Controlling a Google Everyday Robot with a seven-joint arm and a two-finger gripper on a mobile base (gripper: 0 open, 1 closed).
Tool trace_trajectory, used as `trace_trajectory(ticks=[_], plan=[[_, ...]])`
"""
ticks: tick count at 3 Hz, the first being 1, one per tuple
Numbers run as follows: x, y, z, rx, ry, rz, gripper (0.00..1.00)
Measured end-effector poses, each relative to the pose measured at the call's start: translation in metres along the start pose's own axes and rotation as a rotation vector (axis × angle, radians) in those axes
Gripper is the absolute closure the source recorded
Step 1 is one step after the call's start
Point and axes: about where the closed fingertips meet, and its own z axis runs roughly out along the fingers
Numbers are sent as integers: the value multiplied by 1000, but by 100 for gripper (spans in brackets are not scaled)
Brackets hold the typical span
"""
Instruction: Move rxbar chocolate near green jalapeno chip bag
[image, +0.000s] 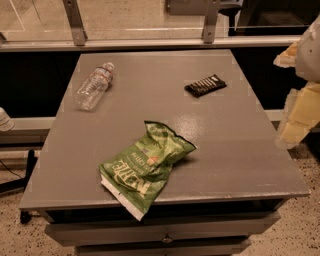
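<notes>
The rxbar chocolate (205, 85) is a small flat black wrapper with white lettering, lying on the far right part of the grey table (240, 145). The green jalapeno chip bag (144, 167) is a large crumpled light-green bag with a white edge. It lies near the table's front edge, slightly left of centre, with its lower corner hanging over the edge. My gripper (301, 95) is a white and pale-yellow shape at the right border of the camera view, off the table's right side. It is right of the bar, well apart from it, and holds nothing I can see.
A clear plastic water bottle (94, 86) lies on its side at the table's far left. A metal rail with posts (150, 44) runs behind the table. Drawers (165, 232) sit under the front edge. Speckled floor surrounds the table.
</notes>
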Motion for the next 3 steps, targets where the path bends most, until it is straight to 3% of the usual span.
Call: trace_trajectory(ticks=[1, 2, 3], plan=[[0, 0, 0, 0, 0, 0, 0], [-16, -22, 11, 16, -74, -42, 0], [-40, -62, 36, 36, -193, -56, 0]])
